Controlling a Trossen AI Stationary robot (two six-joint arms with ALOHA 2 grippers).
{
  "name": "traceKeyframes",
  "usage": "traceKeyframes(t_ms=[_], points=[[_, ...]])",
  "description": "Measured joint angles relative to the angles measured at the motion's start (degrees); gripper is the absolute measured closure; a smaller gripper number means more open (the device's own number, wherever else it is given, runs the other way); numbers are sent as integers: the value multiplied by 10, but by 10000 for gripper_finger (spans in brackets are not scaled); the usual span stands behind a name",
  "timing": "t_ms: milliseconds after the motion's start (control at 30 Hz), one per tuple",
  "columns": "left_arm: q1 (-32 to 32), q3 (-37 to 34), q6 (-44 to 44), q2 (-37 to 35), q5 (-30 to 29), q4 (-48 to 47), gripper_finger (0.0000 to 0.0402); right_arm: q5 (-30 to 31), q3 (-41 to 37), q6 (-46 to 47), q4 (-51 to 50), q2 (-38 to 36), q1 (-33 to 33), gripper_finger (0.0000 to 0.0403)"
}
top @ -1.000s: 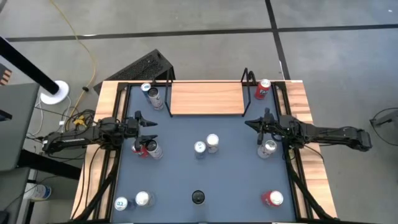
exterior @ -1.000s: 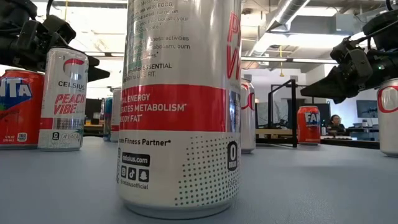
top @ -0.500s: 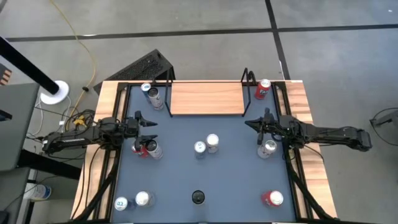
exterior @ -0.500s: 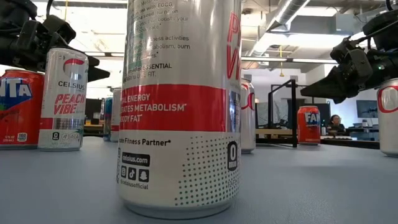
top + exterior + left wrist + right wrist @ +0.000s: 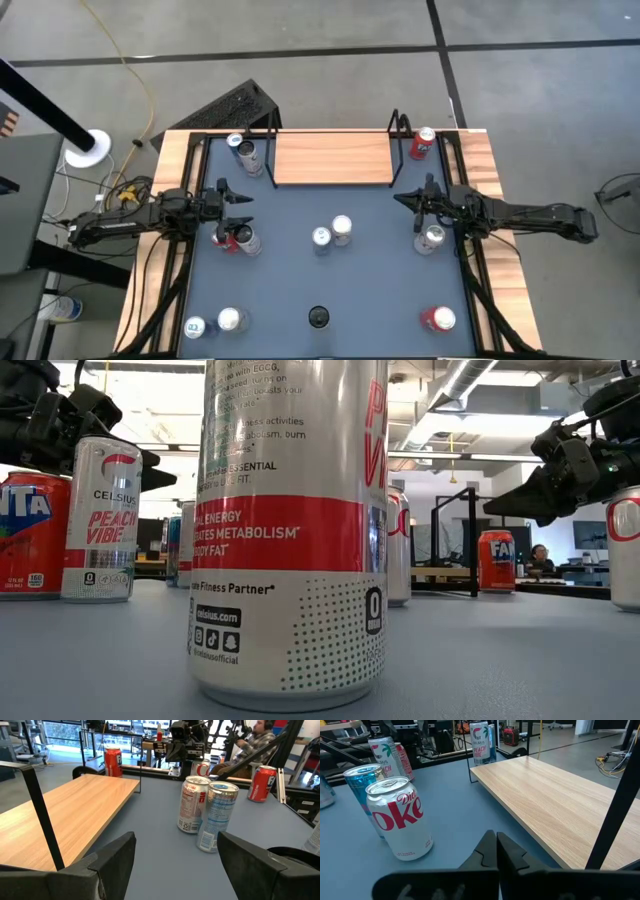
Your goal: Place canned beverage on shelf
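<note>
The bare shelf awaits its first can at the table's far edge. Left gripper, jaws spread, and right gripper, pinched shut on nothing, hover off its corners; two cans stand just before it.

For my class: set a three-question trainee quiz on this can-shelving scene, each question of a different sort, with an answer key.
1. True or false: a can already stands on the shelf.
2. Multiple choice: the right gripper is A) open, B) shut, empty, C) shut on a can.
3. Fill in: at mid-table, beside the pale blue can, stands the ____ Coke can.

Key:
1. False; the board is bare.
2. B.
3. Diet.

Note: the left gripper is open, holding nothing.
</note>
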Motion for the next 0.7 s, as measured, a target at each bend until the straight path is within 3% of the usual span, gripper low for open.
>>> traceKeyframes(t_ms=[633, 700], points=[[0, 0, 0, 0, 0, 2, 132, 0, 0, -1, 0, 0, 0, 388], [0, 0, 0, 0, -14, 4, 132, 0, 0, -40, 1, 0, 0, 388]])
